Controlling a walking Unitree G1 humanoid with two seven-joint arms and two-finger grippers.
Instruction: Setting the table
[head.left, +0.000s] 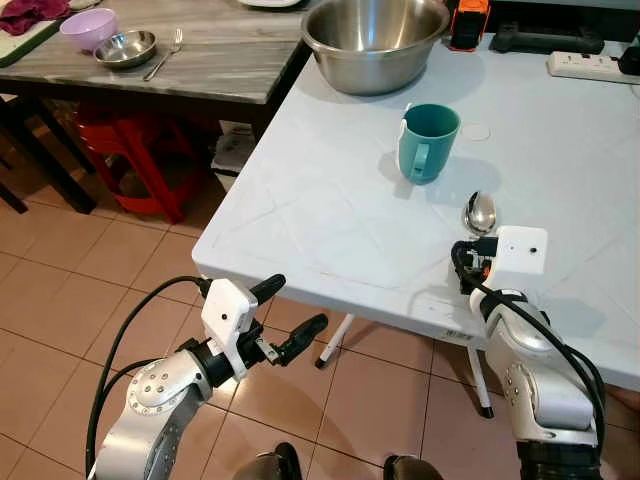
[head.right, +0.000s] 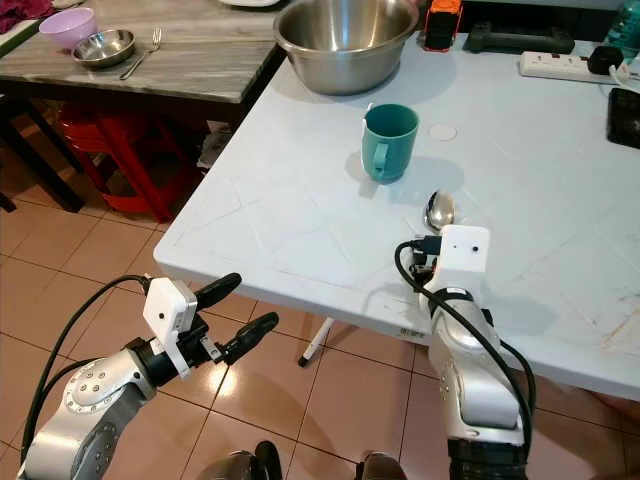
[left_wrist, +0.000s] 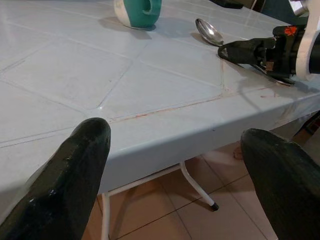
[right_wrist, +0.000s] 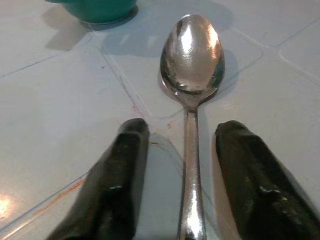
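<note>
Right fingers: while the handle lies between them, the right gripper (right_wrist: 182, 175) has its two black fingers (right_wrist: 117, 170) spread to either side of it, flat on the table and not clamped.
Spoon: the spoon (right_wrist: 192, 65) rests bowl-up on the white table (head.left: 320, 200), its bowl pointing away from the gripper toward the cup, handle running back between the fingers.
Handling: polished steel, stiff, light and likely slippery; it lies low on the surface, so the narrow handle, just behind the bowl, looks the best place to pinch.
Cup: a teal cup (head.left: 428, 140) with a handle stands upright just beyond the spoon, apart from it.
Bowl: a large steel bowl (head.left: 375, 40), round and matte-shiny, sits at the far side.
Table surface: smooth pale plastic with moulded creases and faint reddish stains near the rim.
Left gripper: the left gripper (head.left: 285, 315) hovers off the near table edge over the tiled floor, fingers wide apart and holding nothing.
Farther off: a wooden table (head.left: 230, 60) carries a purple bowl (head.left: 88, 27), a small steel dish (head.left: 125, 48) and a fork (head.left: 165, 52).
</note>
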